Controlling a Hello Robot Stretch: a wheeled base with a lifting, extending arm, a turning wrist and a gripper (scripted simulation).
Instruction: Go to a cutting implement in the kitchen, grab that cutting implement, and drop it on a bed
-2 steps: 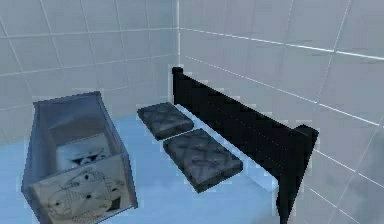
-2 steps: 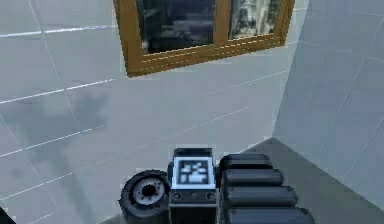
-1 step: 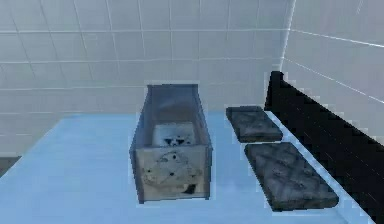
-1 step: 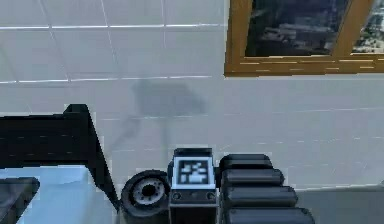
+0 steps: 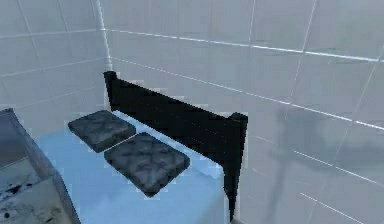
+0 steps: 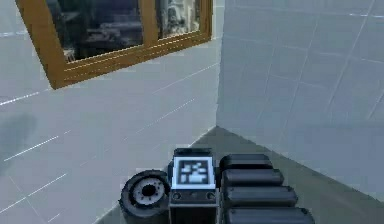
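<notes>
Legible text: none in either view. One mark-bearing item: a small white square tag with blocky black marks [image 6: 194, 171], at 6 o'clock in the arm side view. It stands on the far end of the dark square arm bar [image 6: 252, 188], with a round, wheel-like joint at its 9 o'clock. The marks form a pattern, with no letters or digits made out.

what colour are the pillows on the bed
The pillows are dark grey with a tufted pattern; the forward view shows them best.

forward view overlooks bed [image 5: 92, 186], side view faces window [image 6: 110, 25]
</notes>
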